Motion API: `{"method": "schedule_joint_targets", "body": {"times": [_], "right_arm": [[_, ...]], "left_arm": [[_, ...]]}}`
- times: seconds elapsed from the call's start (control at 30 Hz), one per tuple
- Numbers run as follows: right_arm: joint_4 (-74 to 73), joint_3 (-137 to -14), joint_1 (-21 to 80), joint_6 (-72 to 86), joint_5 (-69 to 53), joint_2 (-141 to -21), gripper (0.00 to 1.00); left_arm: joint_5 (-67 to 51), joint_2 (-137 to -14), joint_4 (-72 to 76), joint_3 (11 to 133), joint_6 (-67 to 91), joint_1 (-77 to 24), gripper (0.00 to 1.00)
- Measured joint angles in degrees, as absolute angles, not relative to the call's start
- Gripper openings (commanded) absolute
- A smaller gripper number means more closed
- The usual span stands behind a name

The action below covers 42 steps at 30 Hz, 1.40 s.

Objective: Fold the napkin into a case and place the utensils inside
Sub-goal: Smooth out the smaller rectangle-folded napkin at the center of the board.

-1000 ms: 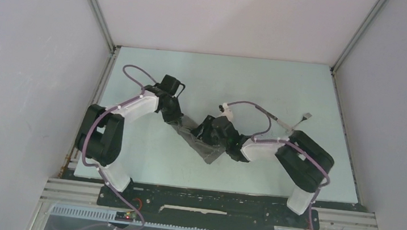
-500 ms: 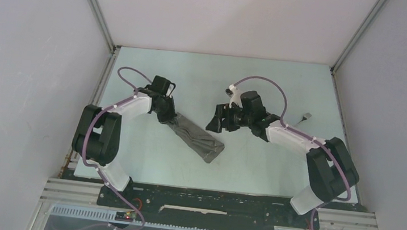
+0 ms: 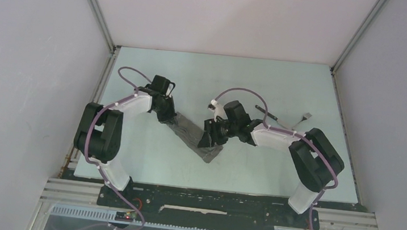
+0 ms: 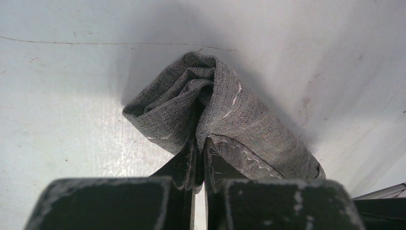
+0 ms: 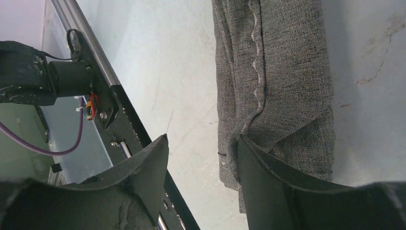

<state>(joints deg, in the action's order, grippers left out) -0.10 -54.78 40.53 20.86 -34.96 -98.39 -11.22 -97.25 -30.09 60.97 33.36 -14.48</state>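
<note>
The napkin [image 3: 192,135] lies as a narrow folded grey strip, slanting from upper left to lower right on the table. My left gripper [image 3: 169,117] is shut on its upper end; in the left wrist view the jaws [image 4: 201,146] pinch bunched cloth [image 4: 239,120]. At the strip's lower end my right gripper [image 3: 209,138] stands open. There, one finger [image 5: 268,177] touches the cloth [image 5: 282,72] and the other [image 5: 148,163] hangs over bare table. The utensils lie at the back right: a dark knife [image 3: 261,110] and a fork [image 3: 303,117].
The pale table [image 3: 145,154] is walled by white panels on three sides. A black rail [image 3: 209,204] with both arm bases runs along the near edge. The right wrist view shows this rail [image 5: 129,120] just beside the napkin's end.
My right gripper swung away from the napkin, opened wide, then came back down to the strip's lower end with its jaws still open. The left gripper stays shut on the upper end.
</note>
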Motion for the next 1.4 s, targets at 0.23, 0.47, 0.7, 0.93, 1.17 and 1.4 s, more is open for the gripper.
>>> {"method": "schedule_joint_targets", "body": {"times": [0.23, 0.47, 0.7, 0.93, 1.17, 1.4], "right_arm": [[0.7, -54.2, 41.5, 22.9, -31.5, -99.2, 0.54], [5.0, -47.7, 41.3, 27.0, -27.2, -99.2, 0.46], [1.2, -49.0, 44.4, 24.1, -20.9, -95.4, 0.69], [1.0, -57.2, 49.3, 11.7, -15.2, -91.4, 0.8], [10.0, -60.4, 49.7, 5.4, -14.2, -96.8, 0.8], [12.1, -60.4, 49.9, 2.6, -14.7, -98.4, 0.73]], "left_arm": [[-11.9, -97.5, -30.1, 61.0, 33.3, -13.9, 0.06], [-14.2, -98.6, -30.3, 61.9, 33.3, -12.9, 0.18], [-15.6, -98.6, -30.0, 61.9, 32.9, -12.4, 0.1], [-16.9, -98.6, -29.8, 61.9, 32.8, -12.1, 0.07], [-19.8, -98.6, -31.1, 62.7, 31.3, -10.2, 0.04], [-21.9, -98.7, -31.7, 62.8, 30.3, -9.0, 0.02]]}}
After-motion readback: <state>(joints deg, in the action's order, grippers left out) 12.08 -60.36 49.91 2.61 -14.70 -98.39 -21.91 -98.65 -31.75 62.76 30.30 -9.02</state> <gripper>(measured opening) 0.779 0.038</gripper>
